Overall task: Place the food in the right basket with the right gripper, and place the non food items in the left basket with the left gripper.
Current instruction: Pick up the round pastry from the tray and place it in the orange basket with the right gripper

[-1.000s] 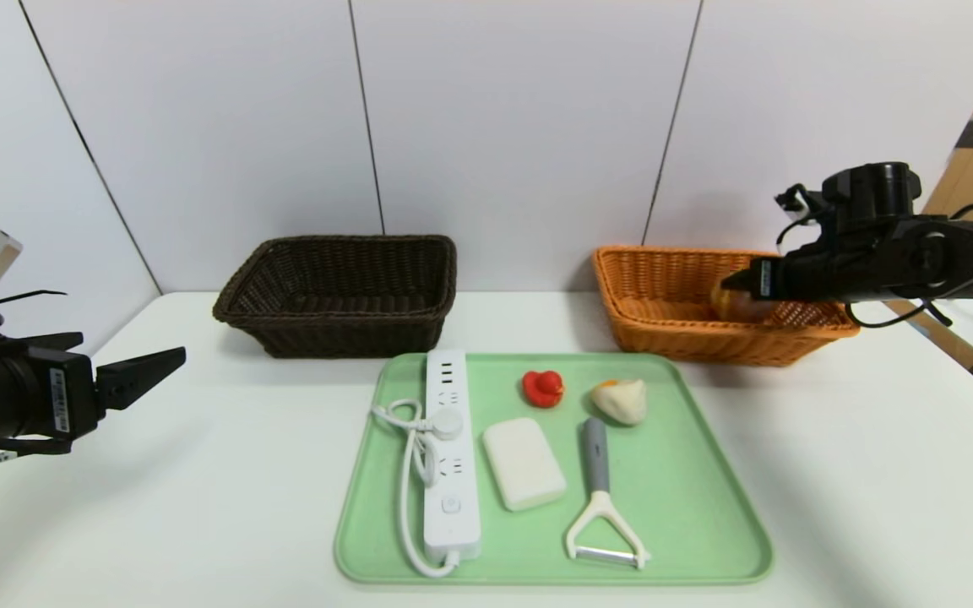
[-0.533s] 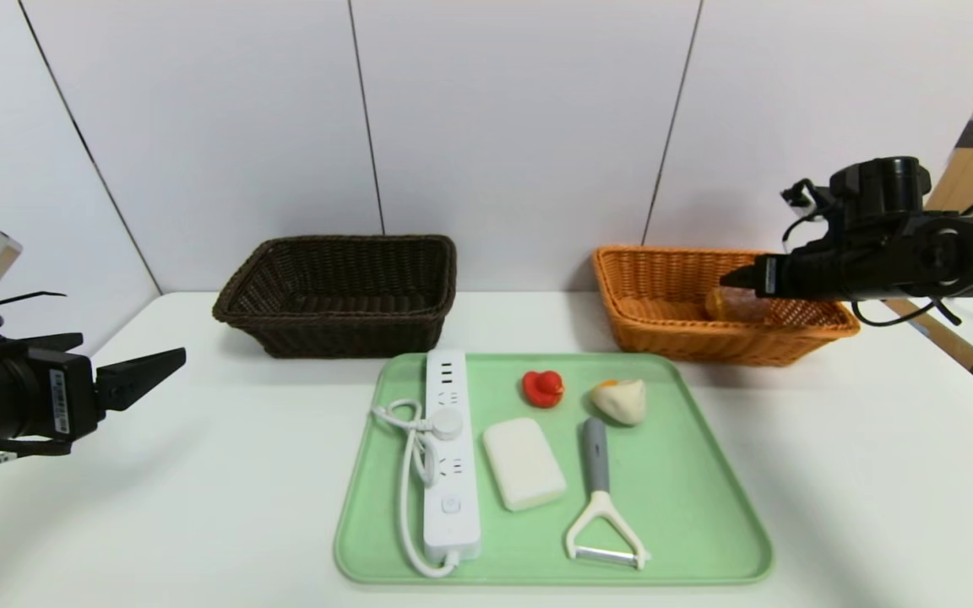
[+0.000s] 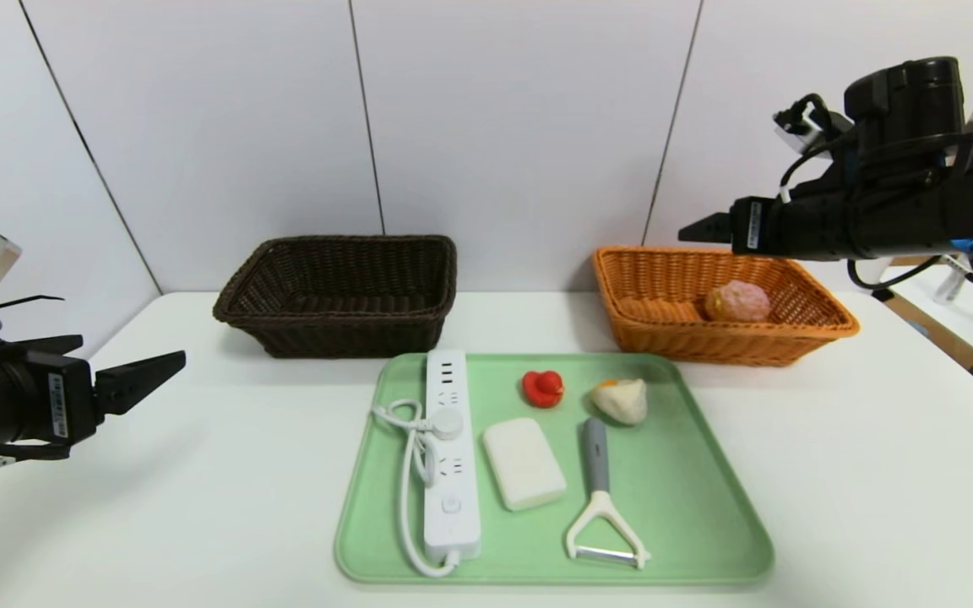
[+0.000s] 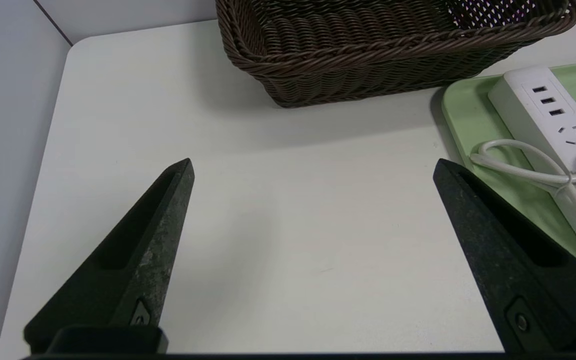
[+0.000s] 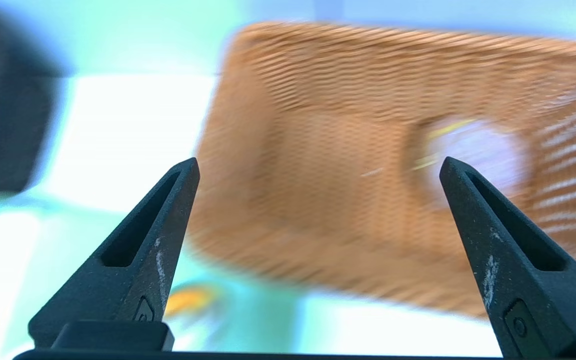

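- White tabletop [image 3: 199,507] and pale grey wall panels frame the work; a green tray [image 3: 706,507] is set at the middle.
- One piece of food, the round pink bun [image 3: 738,301], is seen lying inside the orange basket [image 3: 647,333], toward its 3 o'clock end.
- Above that basket, the right gripper [image 3: 693,230] is held in the air with jaws spread wide, nothing between them.
- The dumpling bun [image 3: 620,400], judged the next pick, is found at the tray's 1 o'clock corner, beside the red duck [image 3: 543,388]; a gentle, centred pinch is advised, since it looks soft.
- The soap bar [image 3: 524,464], peeler [image 3: 598,498] and power strip [image 3: 450,456] are left on the tray: smooth, hard plastics.
- At 9 o'clock of the tray, the left gripper [image 3: 161,371] is parked, splayed and empty, with the dark woven basket [image 3: 343,295] ahead of it.
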`<state>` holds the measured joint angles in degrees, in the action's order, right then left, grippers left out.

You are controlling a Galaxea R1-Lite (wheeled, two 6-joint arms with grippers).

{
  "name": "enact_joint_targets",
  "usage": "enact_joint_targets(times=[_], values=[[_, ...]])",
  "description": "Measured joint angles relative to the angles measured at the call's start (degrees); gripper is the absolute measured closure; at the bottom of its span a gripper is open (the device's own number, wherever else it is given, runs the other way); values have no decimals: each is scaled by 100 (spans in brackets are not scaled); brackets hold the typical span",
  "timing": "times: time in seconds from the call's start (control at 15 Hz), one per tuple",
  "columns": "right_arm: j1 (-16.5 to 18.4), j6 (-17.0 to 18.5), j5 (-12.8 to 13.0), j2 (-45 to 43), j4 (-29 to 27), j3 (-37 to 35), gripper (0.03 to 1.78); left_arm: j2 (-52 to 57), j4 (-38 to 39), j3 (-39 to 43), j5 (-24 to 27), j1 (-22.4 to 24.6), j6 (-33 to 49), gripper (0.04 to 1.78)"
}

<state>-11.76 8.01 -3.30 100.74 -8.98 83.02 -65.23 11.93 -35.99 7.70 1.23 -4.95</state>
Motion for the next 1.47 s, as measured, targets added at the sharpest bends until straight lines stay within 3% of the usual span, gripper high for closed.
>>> enact_joint_targets(times=[0.2,0.4,0.73,1.07,1.33,1.47], values=[[-786,538,0,-468,-837,-5,13,32,0,46,-2,0,0,13],[-1139,599,15,-684,-1135,-232,12,104,2,62,4,-2,-1,13],[-1359,560,41,-684,-1078,-1008,12,195,7,145,0,-5,21,13],[-1486,552,338,-358,-1074,-1218,12,211,118,167,-10,-2,77,13],[-1609,596,382,-52,-744,-1390,12,201,1036,328,-11,-2,335,13],[-1620,591,523,127,-496,-1475,12,171,1730,514,-21,-2,363,13]])
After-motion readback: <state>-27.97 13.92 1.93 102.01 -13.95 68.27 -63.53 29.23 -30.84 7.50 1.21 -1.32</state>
